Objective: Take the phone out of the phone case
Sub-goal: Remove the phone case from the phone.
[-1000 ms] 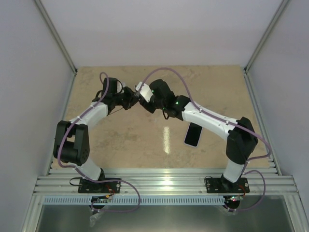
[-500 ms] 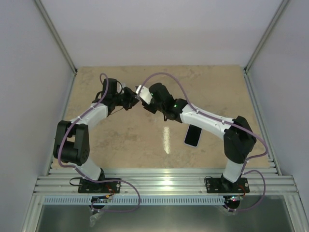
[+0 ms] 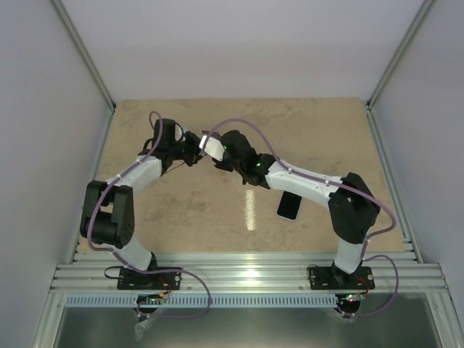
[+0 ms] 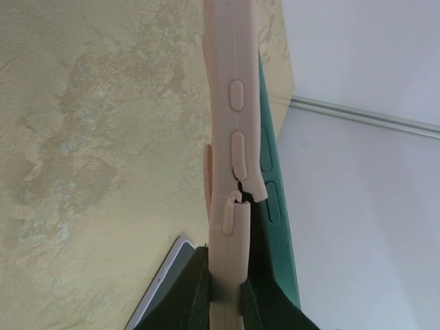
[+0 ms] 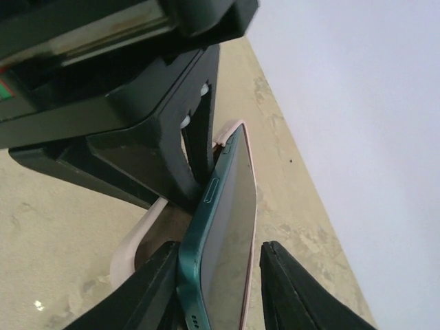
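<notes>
Clenching the pink case (image 4: 234, 103) by its side wall, the left hand (image 4: 230, 275) holds it upright above the table (image 3: 181, 210), its two dark fingers (image 4: 196, 289) pinching the wall from either side. That wall carries three oval button covers and is torn in a jagged split (image 4: 240, 189) just above the fingers. Right beside the wall, on the left hand's right, stands the green phone (image 4: 265, 137). Its own side buttons are bared, so this edge of the case is peeled off it. The right hand (image 5: 220, 254) meets the left one head-on and is closing on the phone (image 5: 230, 206), one finger (image 5: 155, 289) on its green edge side and the other on the far side of the dark screen. From this wrist, the case's pink rim (image 5: 249, 179) hugs the phone's far long edge, while on the near side the case bows away in a loose loop below the black left hand. So the phone is partly out of the case. From above, the two hands touch over the far middle of the table with the pale case (image 3: 212, 143) between them. A second phone (image 3: 288, 205) lies flat on the table, well behind the right hand (image 3: 220, 151) and under its forearm.
</notes>
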Controlling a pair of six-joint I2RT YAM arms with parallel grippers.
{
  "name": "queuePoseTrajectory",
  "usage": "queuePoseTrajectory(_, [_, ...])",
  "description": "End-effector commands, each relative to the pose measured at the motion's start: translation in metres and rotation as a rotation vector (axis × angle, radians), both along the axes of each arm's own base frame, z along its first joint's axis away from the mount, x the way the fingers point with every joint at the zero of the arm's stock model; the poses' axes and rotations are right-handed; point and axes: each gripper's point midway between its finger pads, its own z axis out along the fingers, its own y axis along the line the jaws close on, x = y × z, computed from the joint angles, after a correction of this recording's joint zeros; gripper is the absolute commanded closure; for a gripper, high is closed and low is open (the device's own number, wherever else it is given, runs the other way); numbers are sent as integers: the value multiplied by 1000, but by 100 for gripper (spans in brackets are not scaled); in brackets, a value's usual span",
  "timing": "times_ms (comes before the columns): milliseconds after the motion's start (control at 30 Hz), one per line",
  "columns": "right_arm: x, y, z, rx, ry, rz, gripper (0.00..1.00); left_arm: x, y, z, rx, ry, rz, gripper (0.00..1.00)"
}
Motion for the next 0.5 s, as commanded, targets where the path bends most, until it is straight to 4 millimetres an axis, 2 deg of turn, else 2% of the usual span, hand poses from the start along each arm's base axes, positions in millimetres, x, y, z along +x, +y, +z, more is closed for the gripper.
queuePoseTrajectory(0, [10,-10,-32,-113,-14,-33,70,-1,-7,28,-58,-80,-41,100])
queuePoseTrajectory(67, [11,-9,-33,-119,-17,-33,75,-2,-9,31,-58,-90,-46,100])
queuePoseTrajectory(167, [11,-7,-28,-115,-16,-28,95,-3,-8,30,-41,-99,-47,100])
queuePoseTrajectory(200, [11,-7,-24,-111,-13,-28,99,-3,-8,29,-31,-101,-47,100])
queuePoseTrajectory(367, [7,-5,8,-69,-33,-4,99,1,8,0,124,-69,3,100])
queuePoseTrajectory(467, [7,-6,21,-56,-46,-5,100,1,10,-13,146,-46,9,100])
